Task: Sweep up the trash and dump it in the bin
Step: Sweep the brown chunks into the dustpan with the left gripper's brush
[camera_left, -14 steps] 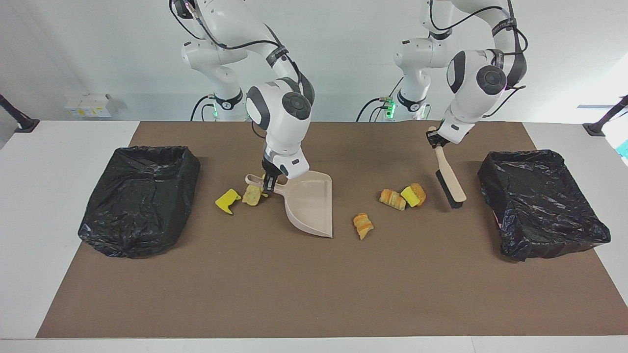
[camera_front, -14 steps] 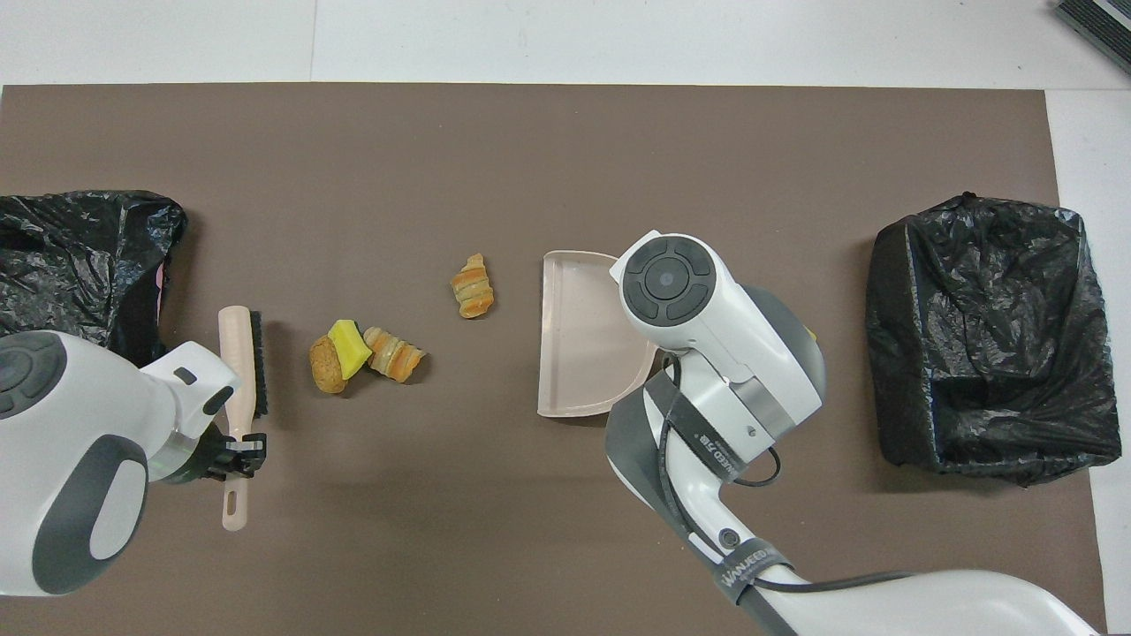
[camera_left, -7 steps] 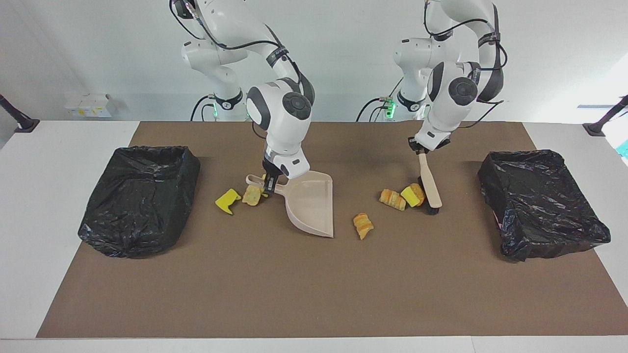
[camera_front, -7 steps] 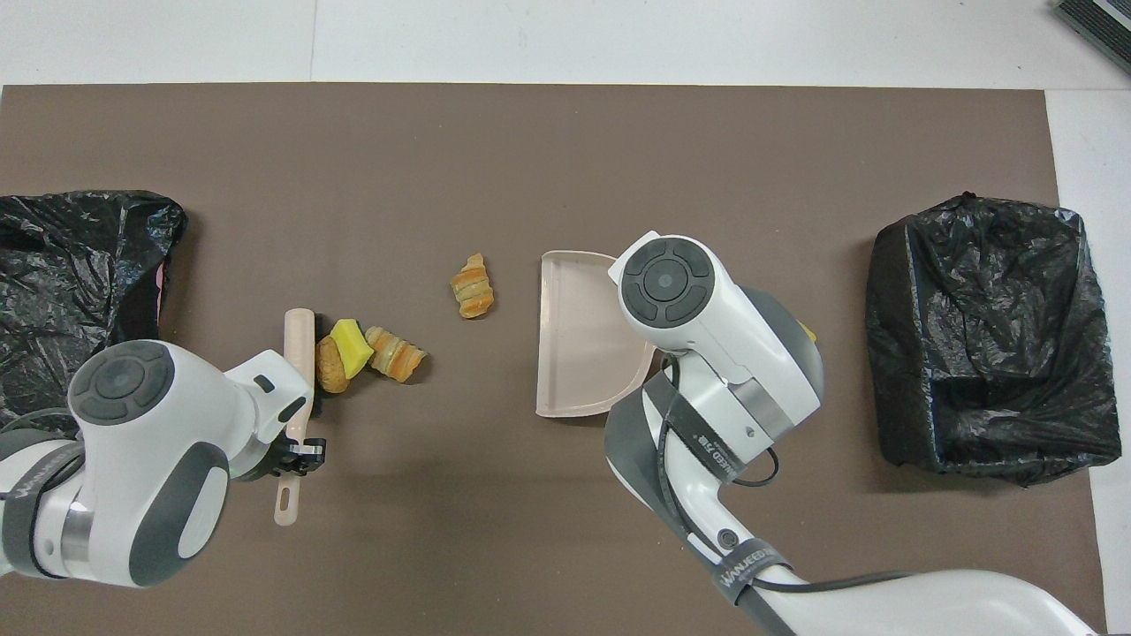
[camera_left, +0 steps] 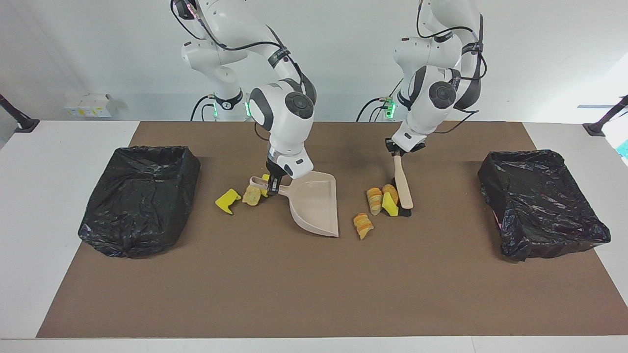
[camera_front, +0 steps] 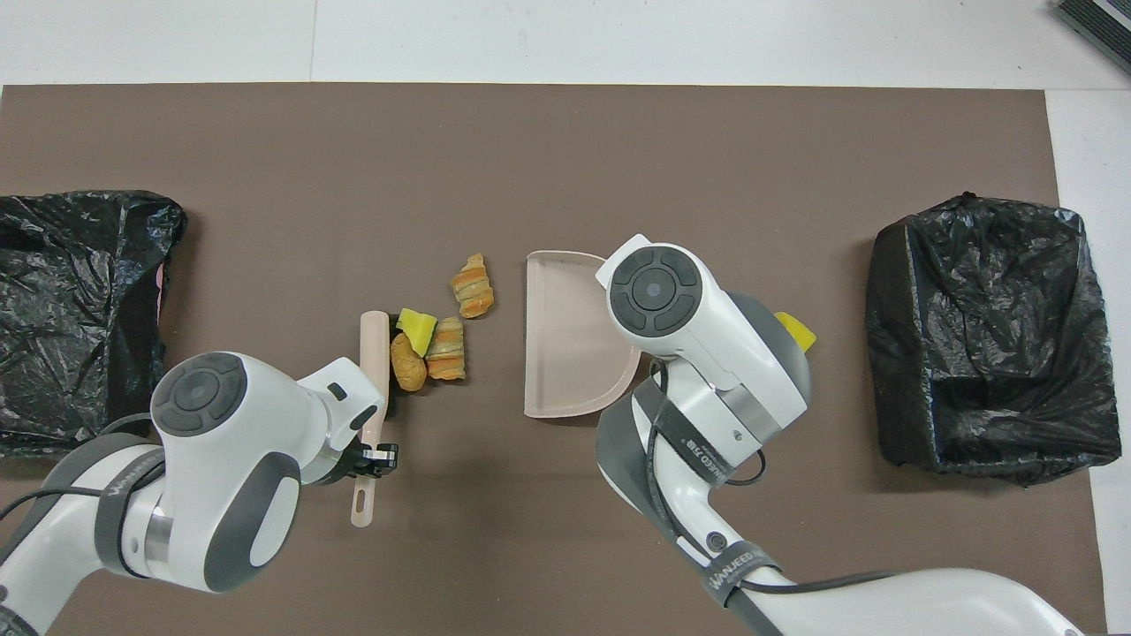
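Left gripper clamped on brush handle, bristles against three trash pieces. Right gripper clamped on dustpan handle; pan apparently resting on surface. Fourth piece between.

We are viewing from two high cameras: one facing the robots across the table, one looking steeply down from their end, both sharing the brown mat

Brush against the crumbs

My left gripper grips my brush; three trash pieces touch its bristle side, the dustpan lies past them.
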Motion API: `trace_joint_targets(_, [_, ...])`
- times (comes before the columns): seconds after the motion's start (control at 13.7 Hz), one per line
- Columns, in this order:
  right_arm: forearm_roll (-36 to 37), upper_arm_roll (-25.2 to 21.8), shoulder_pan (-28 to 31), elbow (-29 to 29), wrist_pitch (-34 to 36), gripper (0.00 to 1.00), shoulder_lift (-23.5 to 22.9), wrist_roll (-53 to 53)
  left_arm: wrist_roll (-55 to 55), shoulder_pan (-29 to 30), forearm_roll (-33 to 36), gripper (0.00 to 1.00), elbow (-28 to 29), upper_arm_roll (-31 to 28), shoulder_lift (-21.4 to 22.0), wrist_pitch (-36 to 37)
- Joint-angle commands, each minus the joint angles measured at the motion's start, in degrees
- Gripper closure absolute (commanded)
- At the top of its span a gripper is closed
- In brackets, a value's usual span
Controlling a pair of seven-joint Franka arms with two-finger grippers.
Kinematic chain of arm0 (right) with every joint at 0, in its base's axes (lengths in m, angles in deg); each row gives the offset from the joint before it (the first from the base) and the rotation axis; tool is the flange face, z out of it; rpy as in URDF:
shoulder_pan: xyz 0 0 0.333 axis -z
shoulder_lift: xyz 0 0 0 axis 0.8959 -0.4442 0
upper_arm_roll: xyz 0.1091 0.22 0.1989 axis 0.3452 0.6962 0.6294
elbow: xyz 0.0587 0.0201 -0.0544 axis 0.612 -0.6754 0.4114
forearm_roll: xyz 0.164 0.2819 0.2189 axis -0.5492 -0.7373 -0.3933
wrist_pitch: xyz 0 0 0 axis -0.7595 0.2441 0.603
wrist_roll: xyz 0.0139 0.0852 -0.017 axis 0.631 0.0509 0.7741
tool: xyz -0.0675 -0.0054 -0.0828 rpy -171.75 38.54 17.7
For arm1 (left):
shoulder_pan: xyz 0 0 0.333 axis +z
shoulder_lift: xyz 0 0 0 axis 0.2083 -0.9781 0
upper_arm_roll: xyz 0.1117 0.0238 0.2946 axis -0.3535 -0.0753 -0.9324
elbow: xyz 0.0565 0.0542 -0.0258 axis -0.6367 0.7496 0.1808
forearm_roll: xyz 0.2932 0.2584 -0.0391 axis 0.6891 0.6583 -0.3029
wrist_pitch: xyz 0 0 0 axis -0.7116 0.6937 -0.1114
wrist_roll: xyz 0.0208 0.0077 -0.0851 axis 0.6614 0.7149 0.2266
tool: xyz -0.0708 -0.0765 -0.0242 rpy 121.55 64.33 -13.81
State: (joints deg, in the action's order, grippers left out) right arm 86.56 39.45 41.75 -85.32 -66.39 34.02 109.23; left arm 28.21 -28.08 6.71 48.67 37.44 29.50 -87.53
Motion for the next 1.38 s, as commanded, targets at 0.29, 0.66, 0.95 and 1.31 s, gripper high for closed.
trace_joint_targets(0.29, [-0.72, 0.34, -1.59, -0.2, -4.37, 1.0, -2.45, -5.14, 1.37, -11.61, -3.02, 1.0, -0.5, -0.66, -0.4, -4.33])
trace_joint_targets(0.66, [-0.72, 0.34, -1.94, -0.2, -4.37, 1.0, -2.45, -5.49, 4.63, -15.14, -4.62, 1.0, -4.88, -0.48, -2.5, -4.51])
trace_joint_targets(0.95, [-0.63, 0.34, -1.86, 0.59, -3.14, 1.0, -2.45, -5.4, 4.98, -14.0, -4.53, 1.0, -12.1, -0.74, -6.9, -2.66])
trace_joint_targets(1.31, [-0.63, 0.25, -1.59, 1.99, -0.34, 1.0, -2.36, -4.97, 3.93, -9.27, -1.11, 1.0, -15.08, -0.92, -9.36, -2.4])
